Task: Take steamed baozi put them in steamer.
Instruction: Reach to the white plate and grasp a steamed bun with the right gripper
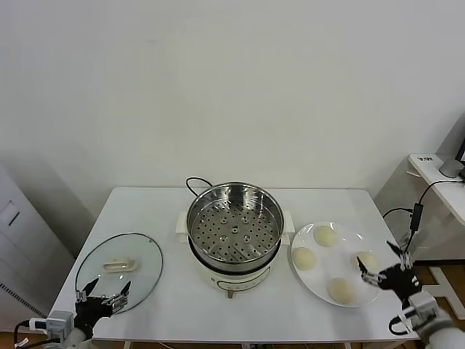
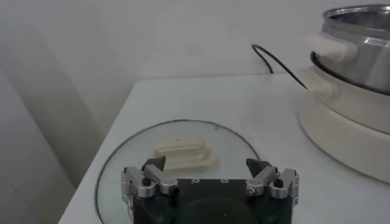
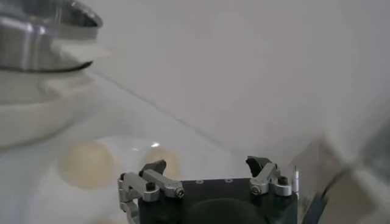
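Cream-white steamed baozi (image 1: pixel 326 235) sit on a plate (image 1: pixel 363 242) beside the steamer (image 1: pixel 235 225); the left end effector (image 1: pixel 106 298) and right end effector (image 1: pixel 381 265) gape wide, holding nothing.

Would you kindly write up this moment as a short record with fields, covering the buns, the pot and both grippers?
steamer: table centre, perforated floor bare, uncovered
steamed baozi: four, all on the white plate, to the steamer's right
glass lid: flat on the table, to the steamer's left
left gripper: open, empty, at the lid's near edge
right gripper: open, empty, at the plate's right rim
progress: no bun moved yet
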You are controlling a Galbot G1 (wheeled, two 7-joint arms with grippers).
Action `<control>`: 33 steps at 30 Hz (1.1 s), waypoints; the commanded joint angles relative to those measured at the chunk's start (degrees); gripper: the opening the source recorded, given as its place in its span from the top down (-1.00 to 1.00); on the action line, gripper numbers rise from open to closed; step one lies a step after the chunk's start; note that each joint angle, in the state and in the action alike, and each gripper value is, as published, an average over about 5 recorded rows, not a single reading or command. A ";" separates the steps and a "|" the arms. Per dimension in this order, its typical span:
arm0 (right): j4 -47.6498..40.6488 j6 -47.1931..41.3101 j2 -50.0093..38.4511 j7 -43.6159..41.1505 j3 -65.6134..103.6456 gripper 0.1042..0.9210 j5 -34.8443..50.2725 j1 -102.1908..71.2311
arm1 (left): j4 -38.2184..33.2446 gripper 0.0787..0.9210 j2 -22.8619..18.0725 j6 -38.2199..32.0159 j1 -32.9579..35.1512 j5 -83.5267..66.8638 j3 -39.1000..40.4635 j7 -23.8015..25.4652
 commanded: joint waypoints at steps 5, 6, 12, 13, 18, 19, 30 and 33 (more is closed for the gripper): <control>-16.49 3.95 -15.01 -25.89 -19.96 -0.76 -15.83 33.91 | 0.20 -0.77 -0.18 0.02 -0.47 0.31 0.30 -0.04; -17.73 3.71 -16.03 -27.60 -23.87 -0.76 -14.43 37.24 | 0.23 -0.77 -0.21 0.02 -0.49 0.31 0.29 -0.04; -25.00 3.18 -19.53 -36.85 -47.46 -0.76 -9.47 58.93 | 0.57 -0.77 -1.01 0.19 -1.06 0.60 0.23 -0.13; -25.85 3.10 -19.65 -38.14 -51.25 -0.76 -8.82 62.40 | 0.59 -0.77 -1.31 0.25 -1.22 0.69 0.23 -0.15; -30.08 0.89 -19.75 -44.18 -70.22 -0.76 -0.72 78.67 | 0.67 -0.77 -2.28 0.50 -1.60 0.94 0.37 -0.22; -31.26 0.65 -19.33 -45.42 -72.80 -0.76 0.48 80.75 | 0.68 -0.77 -2.34 0.53 -1.60 0.98 0.37 -0.22; -41.80 4.88 -12.26 -54.92 -84.41 -0.76 -0.17 88.88 | 1.30 -0.77 -2.35 0.51 -1.55 1.00 0.03 -0.24; -43.47 5.73 -10.47 -54.98 -84.72 -0.76 -0.45 87.96 | 1.40 -0.77 -2.26 0.53 -1.69 0.98 -0.01 -0.24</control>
